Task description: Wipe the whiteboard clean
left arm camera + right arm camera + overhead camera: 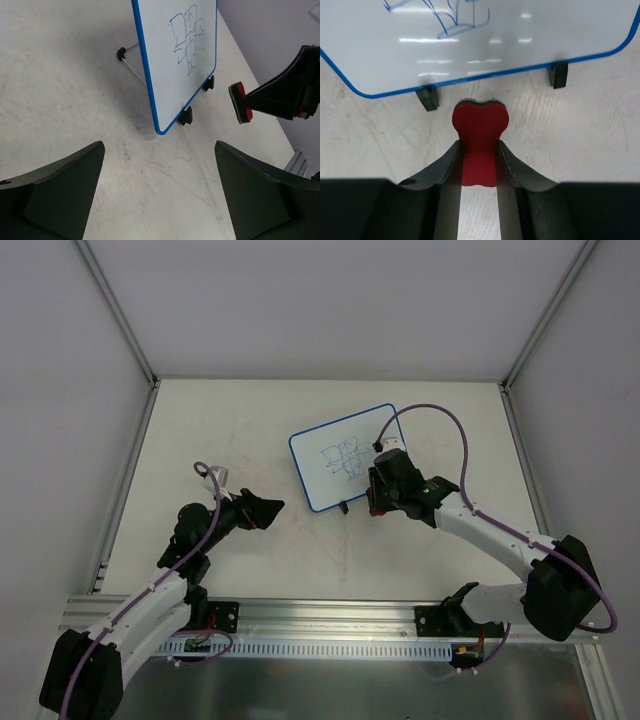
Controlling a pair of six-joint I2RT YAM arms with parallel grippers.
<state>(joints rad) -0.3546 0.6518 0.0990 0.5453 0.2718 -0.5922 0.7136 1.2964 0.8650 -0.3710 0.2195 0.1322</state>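
Right wrist view: R gripper (479, 150) jaws pinch small red bone-shaped eraser (480, 122), near blue-framed rectangular whiteboard (530, 45); blue scribbles (445, 22) intact. Step: approach. Next: press eraser on scribbles, wipe. L gripper (159, 150) jaws spread, holding nothing.

I see the whiteboard (325, 468), blue-framed with rounded corners, propped tilted on its black feet (427, 98) mid-bench (230, 420), blue scribbles across its white face.
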